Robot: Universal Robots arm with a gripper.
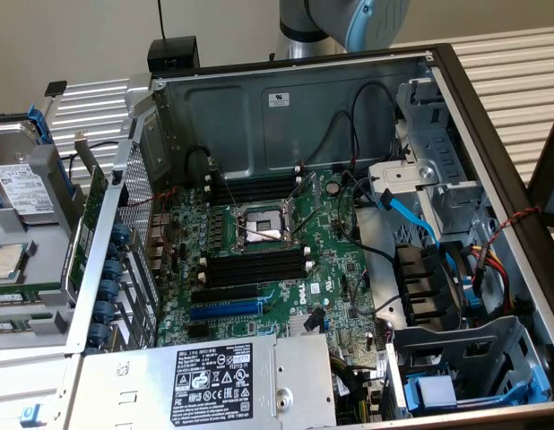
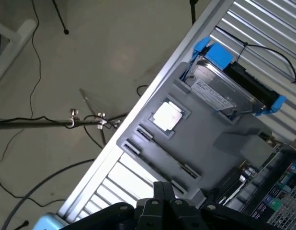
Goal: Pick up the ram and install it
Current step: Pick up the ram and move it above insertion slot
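Observation:
In the wrist view my gripper (image 2: pixel 163 188) shows as black fingers pressed together, shut on nothing. It hangs above a grey parts tray (image 2: pixel 210 143) lying on a slatted table. In the tray's long narrow grooves (image 2: pixel 162 153) I cannot make out the ram. In the exterior view the same tray (image 1: pixel 44 233) sits left of the open computer case, and a thin green strip that looks like the ram (image 1: pixel 26 292) lies along its near part. The motherboard's black memory slots (image 1: pixel 255 265) with white end clips stand on both sides of the processor socket (image 1: pixel 259 228).
The tray also holds a hard drive in a blue caddy (image 2: pixel 224 91) and a silver processor chip (image 2: pixel 167 116). A wider green card (image 1: pixel 90 224) stands beside the case wall. Cables, a blue data cable (image 1: pixel 411 219) and drive cages fill the case's right side. The robot arm (image 1: pixel 349 22) rises behind the case.

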